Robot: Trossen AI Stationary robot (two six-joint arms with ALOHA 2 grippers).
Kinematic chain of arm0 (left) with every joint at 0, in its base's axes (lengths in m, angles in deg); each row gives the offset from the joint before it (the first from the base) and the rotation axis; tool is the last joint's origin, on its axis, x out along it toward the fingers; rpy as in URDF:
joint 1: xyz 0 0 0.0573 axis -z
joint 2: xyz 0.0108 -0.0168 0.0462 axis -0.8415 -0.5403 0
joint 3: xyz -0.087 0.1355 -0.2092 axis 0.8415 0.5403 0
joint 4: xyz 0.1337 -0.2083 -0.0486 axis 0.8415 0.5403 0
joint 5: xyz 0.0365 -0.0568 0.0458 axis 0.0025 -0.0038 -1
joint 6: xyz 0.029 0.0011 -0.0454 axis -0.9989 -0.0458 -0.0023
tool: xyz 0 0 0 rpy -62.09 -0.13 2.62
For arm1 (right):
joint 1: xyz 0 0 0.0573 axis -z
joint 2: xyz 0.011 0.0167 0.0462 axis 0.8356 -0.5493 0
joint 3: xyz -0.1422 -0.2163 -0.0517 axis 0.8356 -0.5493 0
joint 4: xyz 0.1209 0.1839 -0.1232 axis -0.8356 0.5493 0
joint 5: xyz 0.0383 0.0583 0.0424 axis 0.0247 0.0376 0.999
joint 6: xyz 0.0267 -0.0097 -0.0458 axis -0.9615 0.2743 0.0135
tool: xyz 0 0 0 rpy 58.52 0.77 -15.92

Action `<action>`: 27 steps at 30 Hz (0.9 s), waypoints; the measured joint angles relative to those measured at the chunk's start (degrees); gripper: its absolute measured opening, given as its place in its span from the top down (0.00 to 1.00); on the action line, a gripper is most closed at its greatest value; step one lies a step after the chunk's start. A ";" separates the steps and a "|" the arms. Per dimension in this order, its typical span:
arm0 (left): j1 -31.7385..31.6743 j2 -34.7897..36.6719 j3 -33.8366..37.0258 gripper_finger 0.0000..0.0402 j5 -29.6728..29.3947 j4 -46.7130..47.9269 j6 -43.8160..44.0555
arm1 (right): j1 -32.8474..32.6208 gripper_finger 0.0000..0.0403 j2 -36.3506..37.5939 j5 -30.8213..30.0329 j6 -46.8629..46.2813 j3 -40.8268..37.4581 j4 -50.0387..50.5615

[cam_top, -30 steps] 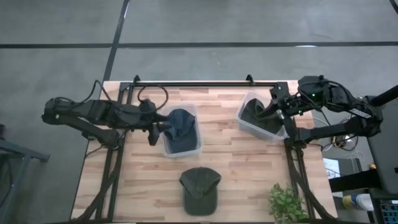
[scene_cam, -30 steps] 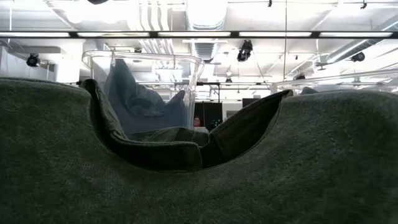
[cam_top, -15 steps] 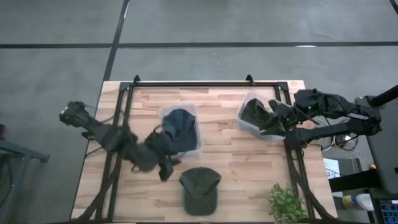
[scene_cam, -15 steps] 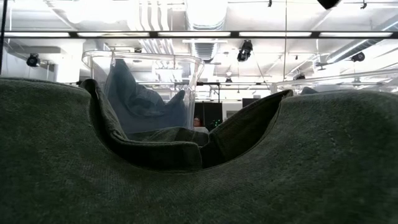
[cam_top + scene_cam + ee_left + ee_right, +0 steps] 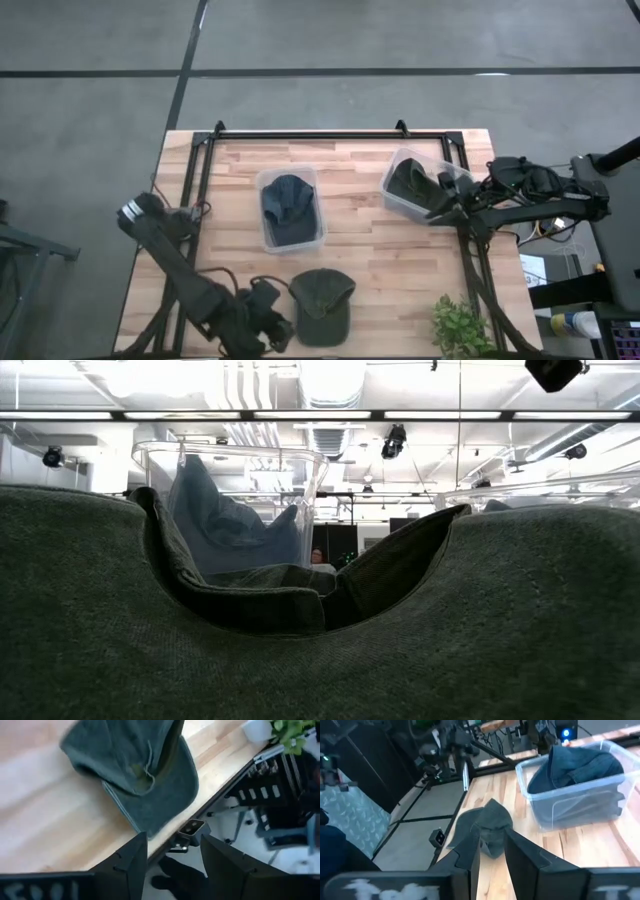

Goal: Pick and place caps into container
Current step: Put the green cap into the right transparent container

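Olive cap (image 5: 322,304) lies just beside the left tool (image 5: 277,335), fingers apart, seemingly empty.

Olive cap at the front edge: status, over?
Dark olive-green fabric cap loose on table, ungrasped. Left pincer open beside it. Right pincer nearly shut by right clear plastic bin. Nothing in the way.

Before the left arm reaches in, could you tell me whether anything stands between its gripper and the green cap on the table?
Nothing visible does. The left gripper sits beside the green cap near the table's front edge, jaws open, bare wood between them.
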 joint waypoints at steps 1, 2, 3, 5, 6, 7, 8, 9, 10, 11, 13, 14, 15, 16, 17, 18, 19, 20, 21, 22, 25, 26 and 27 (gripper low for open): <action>0.16 -0.84 0.00 0.56 -0.03 -0.84 1.87 | 0.00 0.79 0.40 0.09 0.02 0.00 -0.11; 0.24 -1.76 0.00 0.56 0.00 -1.31 3.53 | 0.00 0.79 0.85 0.13 0.10 0.03 -0.11; 0.25 -2.74 0.00 0.56 0.00 -1.76 5.04 | 0.00 0.79 1.11 0.15 0.32 0.17 -0.11; 0.13 -4.67 -0.02 0.56 0.02 -2.70 7.02 | 0.00 0.80 1.69 0.28 0.55 0.50 -0.69; -0.19 -5.51 -0.05 0.56 0.12 -3.21 7.68 | 0.00 0.80 1.95 0.28 0.65 0.52 -0.65; -0.55 -6.27 -0.13 0.56 0.49 -3.33 8.28 | 0.00 0.81 2.24 0.28 0.74 0.52 -0.54; -0.93 -6.84 -0.13 0.56 1.20 -3.49 8.87 | 0.00 0.81 2.52 0.29 0.99 0.52 -0.57; -1.34 -7.38 -0.13 0.56 2.25 -3.49 9.64 | 0.00 0.81 2.82 0.34 1.20 0.52 -0.55; -1.79 -7.75 -0.04 0.56 3.33 -3.49 10.47 | 0.00 0.81 3.11 0.54 1.31 0.52 -0.55; -2.22 -8.12 0.08 0.56 4.05 -3.41 11.09 | 0.00 0.81 3.42 0.69 1.31 0.52 -0.57; -3.21 -8.58 0.09 0.56 4.24 -3.38 11.67 | 0.00 0.80 4.07 0.84 1.31 0.57 -0.59; -3.71 -8.59 0.09 0.56 4.28 -3.51 11.84 | 0.00 0.80 4.34 1.21 1.44 0.59 -0.59; -4.26 -8.59 0.09 0.56 4.34 -3.76 12.09 | 0.00 0.79 4.48 1.56 1.75 0.59 -0.50; -4.69 -8.57 0.09 0.56 4.30 -4.14 12.28 | 0.00 0.79 4.71 1.64 1.98 0.59 -0.50; -5.13 -8.57 0.09 0.56 4.30 -4.46 12.35 | 0.00 0.79 5.00 1.64 2.17 0.59 -0.48; -5.44 -8.59 0.09 0.56 4.30 -4.38 12.35 | 0.00 0.79 5.14 1.66 2.48 0.59 -0.37; -5.67 -8.59 0.09 0.56 4.30 -4.19 12.31 | 0.00 0.79 5.29 1.70 2.93 0.59 -0.33; -5.85 -8.61 0.09 0.56 4.35 -4.13 12.28 | 0.00 0.79 5.54 1.74 3.30 0.59 -0.29; -6.04 -8.64 0.09 0.56 4.60 -4.14 12.28 | 0.00 0.80 5.76 1.75 3.51 0.59 -0.26; -6.24 -8.68 0.09 0.56 5.04 -4.15 12.32 | 0.00 0.80 5.89 1.75 3.66 0.59 -0.27; -6.31 -8.83 0.10 0.56 6.08 -3.05 12.52 | 0.00 0.82 6.20 1.79 3.69 0.59 -0.23; -6.31 -8.85 0.11 0.56 6.16 -2.51 13.08 | 0.00 0.82 6.25 1.79 3.69 0.59 -0.21; -6.31 -8.85 0.11 0.56 6.39 -1.87 13.65 | 0.00 0.82 6.26 1.78 3.69 0.59 -0.19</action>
